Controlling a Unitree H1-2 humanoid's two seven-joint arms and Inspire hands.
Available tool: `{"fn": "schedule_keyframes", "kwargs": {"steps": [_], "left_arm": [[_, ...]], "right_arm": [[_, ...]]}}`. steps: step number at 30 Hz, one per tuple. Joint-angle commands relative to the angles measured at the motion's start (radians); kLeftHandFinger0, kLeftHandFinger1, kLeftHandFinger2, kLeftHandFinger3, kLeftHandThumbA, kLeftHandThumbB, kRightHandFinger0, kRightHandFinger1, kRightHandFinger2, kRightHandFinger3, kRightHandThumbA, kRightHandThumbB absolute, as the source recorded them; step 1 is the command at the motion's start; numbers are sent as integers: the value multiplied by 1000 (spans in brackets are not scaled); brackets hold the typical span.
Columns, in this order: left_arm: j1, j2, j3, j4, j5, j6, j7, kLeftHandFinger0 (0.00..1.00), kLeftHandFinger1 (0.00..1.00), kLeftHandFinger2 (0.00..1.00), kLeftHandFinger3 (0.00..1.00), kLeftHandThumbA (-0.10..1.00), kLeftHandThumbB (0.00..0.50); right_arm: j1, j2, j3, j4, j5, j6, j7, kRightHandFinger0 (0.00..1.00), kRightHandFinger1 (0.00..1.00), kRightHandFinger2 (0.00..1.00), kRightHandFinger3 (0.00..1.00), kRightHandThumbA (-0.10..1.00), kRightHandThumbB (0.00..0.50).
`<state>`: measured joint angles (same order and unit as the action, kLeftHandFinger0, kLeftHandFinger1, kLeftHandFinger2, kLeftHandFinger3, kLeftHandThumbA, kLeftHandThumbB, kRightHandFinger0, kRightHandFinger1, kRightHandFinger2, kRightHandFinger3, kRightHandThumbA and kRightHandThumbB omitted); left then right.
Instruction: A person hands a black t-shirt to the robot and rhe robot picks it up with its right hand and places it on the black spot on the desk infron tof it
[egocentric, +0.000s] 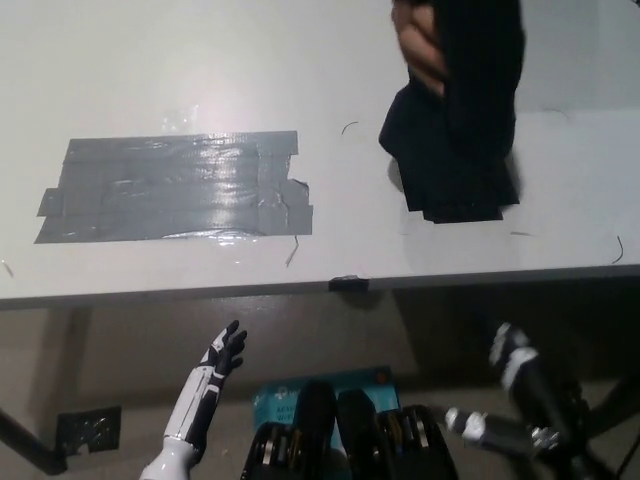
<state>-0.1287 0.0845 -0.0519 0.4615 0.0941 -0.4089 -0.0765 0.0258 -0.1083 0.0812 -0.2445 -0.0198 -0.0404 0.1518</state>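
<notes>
Right robot hand (512, 350) low, grip unclear; person's hand (418, 45) dangles crumpled black t-shirt (462, 130).

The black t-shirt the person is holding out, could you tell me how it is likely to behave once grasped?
The black fabric t-shirt hangs limp from the person's hand, so it will probably flop and drape. Its lower folds pool on the white desk, so it may drag. It looks light.

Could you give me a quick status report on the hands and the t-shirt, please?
Left robot hand open, below desk edge. Right robot hand low, state unclear. Black t-shirt held by person's hand over desk. Black taped spot mostly hidden by the t-shirt.
</notes>
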Motion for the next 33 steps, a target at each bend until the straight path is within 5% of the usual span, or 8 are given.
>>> {"fn": "schedule_keyframes", "kwargs": {"steps": [1, 10, 15, 22, 26, 30, 31, 33], "left_arm": [[8, -1, -19, -5, 14, -52, 1, 1000, 1000, 1000, 1000, 1000, 500], [13, 3, -29, -19, 23, -42, -2, 1000, 1000, 1000, 1000, 1000, 500], [2, 6, -33, -14, 21, -46, -4, 1000, 1000, 1000, 1000, 1000, 500], [-4, 8, -38, -23, 6, -30, -12, 1000, 1000, 1000, 1000, 1000, 500], [-12, 5, -38, -22, 14, -34, -2, 1000, 1000, 1000, 1000, 1000, 500], [-18, 5, -40, -29, 10, -23, -5, 1000, 1000, 1000, 1000, 1000, 500], [-23, 6, -40, -28, 9, -28, -5, 1000, 1000, 1000, 1000, 1000, 500], [-31, 9, -40, -28, 4, -28, -10, 1000, 1000, 1000, 1000, 1000, 500]], "right_arm": [[-172, -12, -101, -282, -326, 116, -126, 1000, 1000, 1000, 1000, 1000, 337], [-451, 4, -147, -176, -430, 248, -198, 1000, 1000, 1000, 1000, 1000, 346], [-574, 10, -147, 45, -432, 234, -255, 1000, 1000, 1000, 1000, 1000, 381], [-736, -20, -134, 339, -435, 176, -318, 1000, 1000, 1000, 1000, 1000, 346], [-853, -53, -100, 533, -468, 165, -341, 1000, 1000, 1000, 1000, 996, 401], [-915, -84, -59, 660, -466, 145, -321, 1000, 1000, 1000, 1000, 934, 391], [-921, -95, -38, 673, -473, 151, -296, 1000, 1000, 1000, 1000, 973, 449], [-926, -109, -13, 683, -482, 150, -280, 1000, 1000, 1000, 1000, 995, 469]]}}
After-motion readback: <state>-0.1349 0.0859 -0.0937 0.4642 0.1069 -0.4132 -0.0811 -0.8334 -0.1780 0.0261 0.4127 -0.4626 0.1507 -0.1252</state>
